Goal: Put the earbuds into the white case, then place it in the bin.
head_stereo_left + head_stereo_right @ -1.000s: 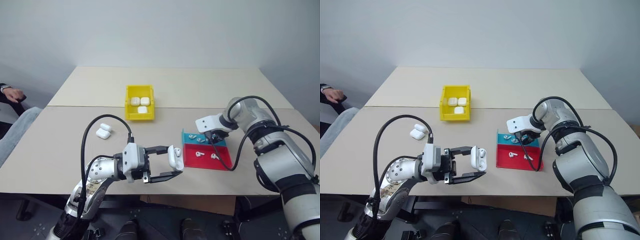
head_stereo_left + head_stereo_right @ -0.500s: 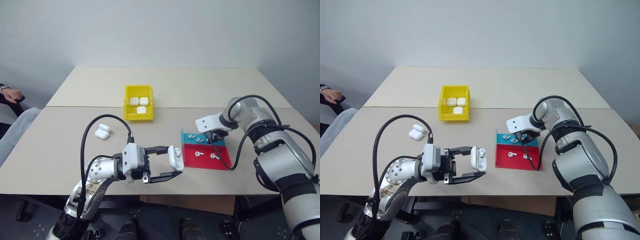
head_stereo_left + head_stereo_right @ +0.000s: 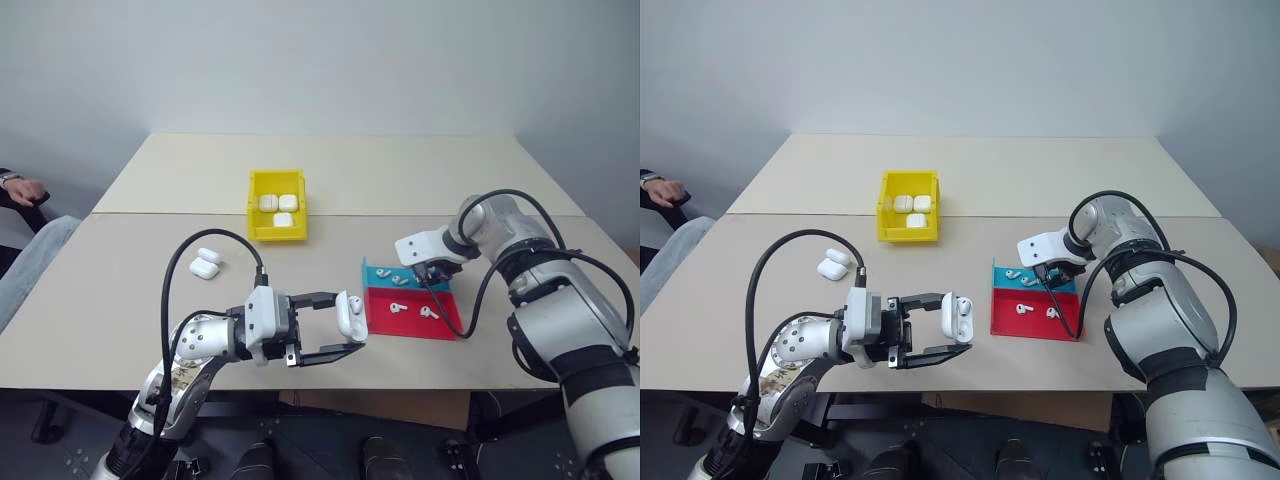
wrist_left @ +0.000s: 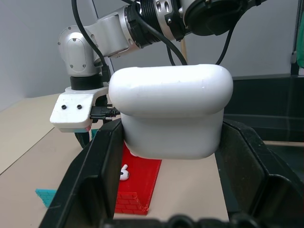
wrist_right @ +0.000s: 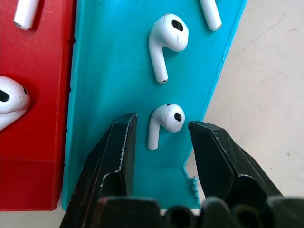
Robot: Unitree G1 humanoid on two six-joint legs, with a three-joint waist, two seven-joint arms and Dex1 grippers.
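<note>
Risk first: earbud between parted fingers of right gripper, untouched, on far blue tray; could've skidded off tray's edge or pinched crooked if fingers closed off-centre. Left gripper clamped on open white case, held near table's front edge; case could've twisted during insertion. Counted: earbuds, three on blue tray, two on red tray; cases, three in yellow bin, two loose at left, one held.
</note>
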